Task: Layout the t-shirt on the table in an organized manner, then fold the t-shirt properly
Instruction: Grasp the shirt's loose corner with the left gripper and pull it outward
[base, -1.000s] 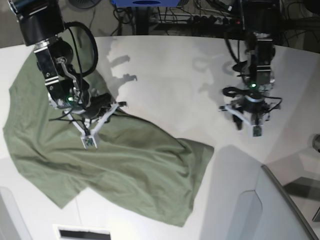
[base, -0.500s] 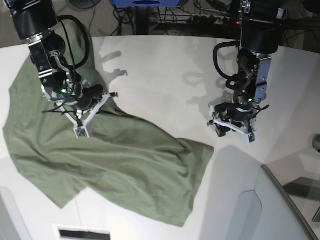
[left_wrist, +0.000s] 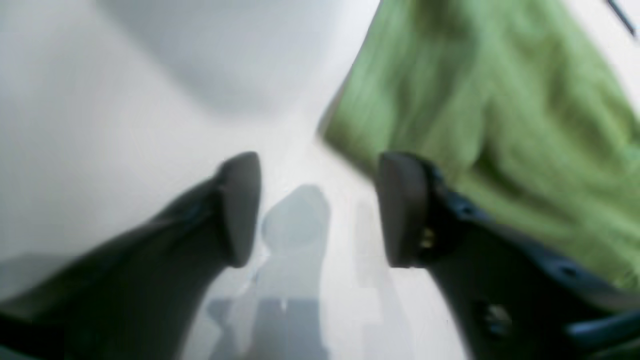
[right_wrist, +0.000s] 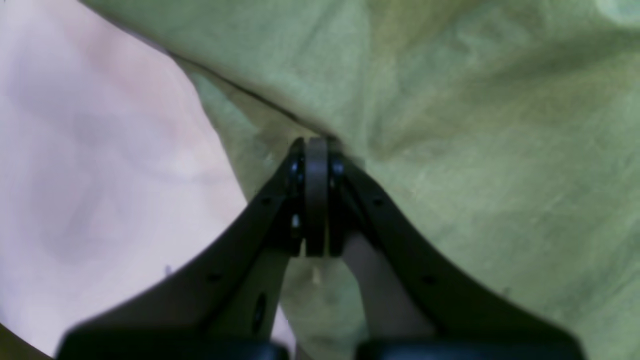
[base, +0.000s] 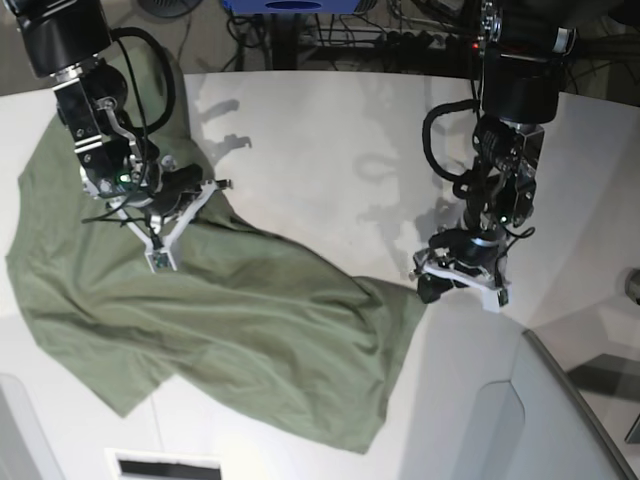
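The olive t-shirt (base: 210, 320) lies spread but rumpled across the near-left of the white surface (base: 330, 150); no label or writing is legible. The left hand (left_wrist: 317, 210) hangs spread wide and empty just beside its nearest corner. Farther back, the right hand (right_wrist: 316, 195) is shut on nothing, on or just over the cloth.

Your base view looks down from above on the whole table (base: 330, 150) and both arms. Your 2 wrist views sit close behind their jaws, facing down; all 3 share the shirt (base: 230, 330) (left_wrist: 500, 115) (right_wrist: 475, 125).
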